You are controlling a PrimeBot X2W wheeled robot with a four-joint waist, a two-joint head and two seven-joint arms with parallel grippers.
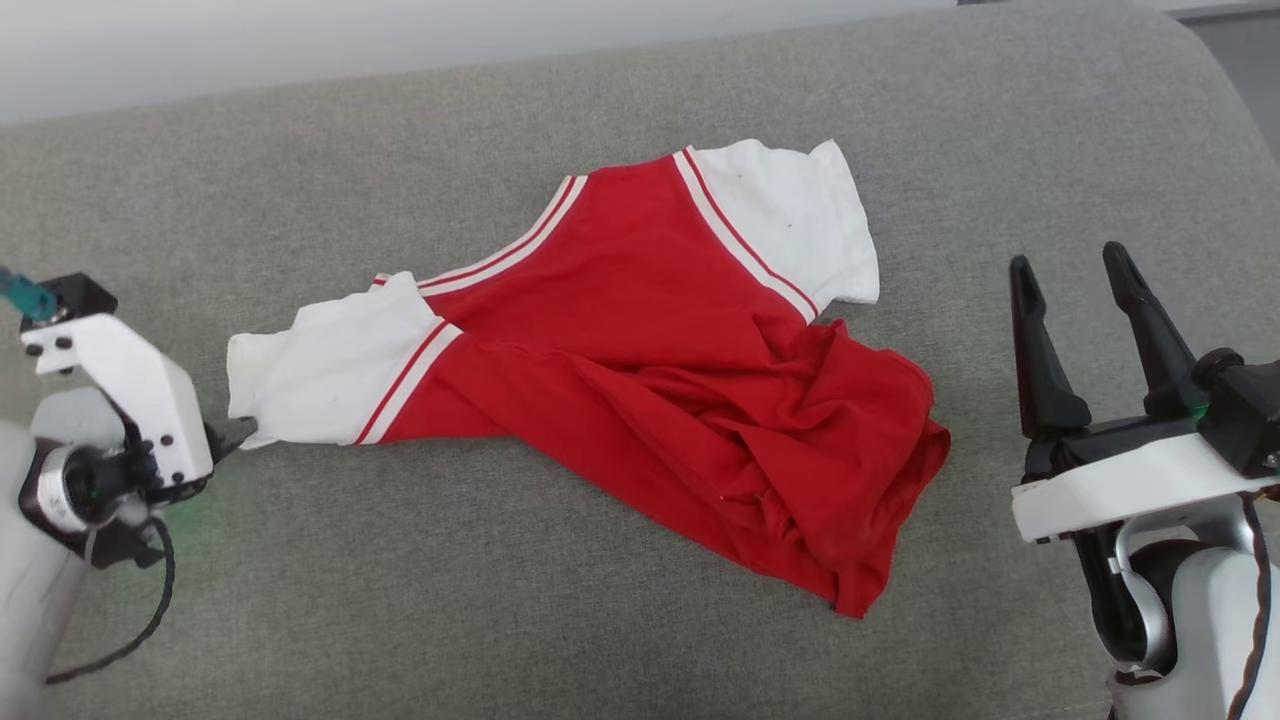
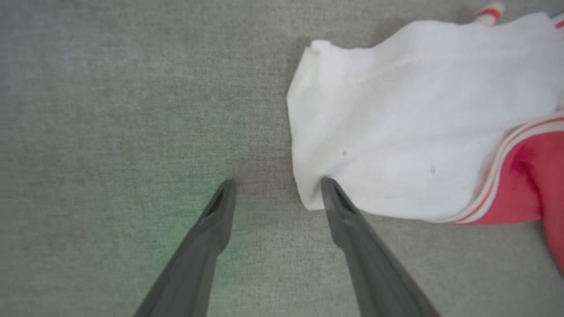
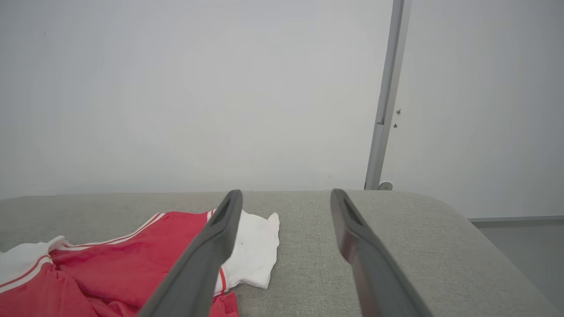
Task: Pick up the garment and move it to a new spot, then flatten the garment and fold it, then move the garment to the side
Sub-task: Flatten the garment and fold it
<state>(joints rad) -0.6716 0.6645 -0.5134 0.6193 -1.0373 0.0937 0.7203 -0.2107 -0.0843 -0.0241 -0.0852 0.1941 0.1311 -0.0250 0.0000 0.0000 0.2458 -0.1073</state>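
Note:
The garment (image 1: 640,330), a red T-shirt with white sleeves and red-white striped trim, lies crumpled on the grey cushion (image 1: 500,600), its lower hem bunched at the right. Its left white sleeve (image 2: 410,132) reaches toward my left gripper (image 2: 277,185), which is open at the sleeve's corner; one fingertip (image 2: 328,187) touches the sleeve's edge and nothing sits between the fingers. In the head view the left gripper (image 1: 235,435) is low at the left. My right gripper (image 1: 1075,265) stands open beside the garment's right side, apart from it. The garment (image 3: 110,259) lies left of the right gripper (image 3: 286,196).
The grey cushion's (image 3: 396,246) rounded far edge meets a pale wall (image 3: 176,88). A thin metal pole (image 3: 383,110) stands behind it at the right. Floor (image 3: 520,237) shows past the cushion's right end. Bare cushion lies in front of the garment.

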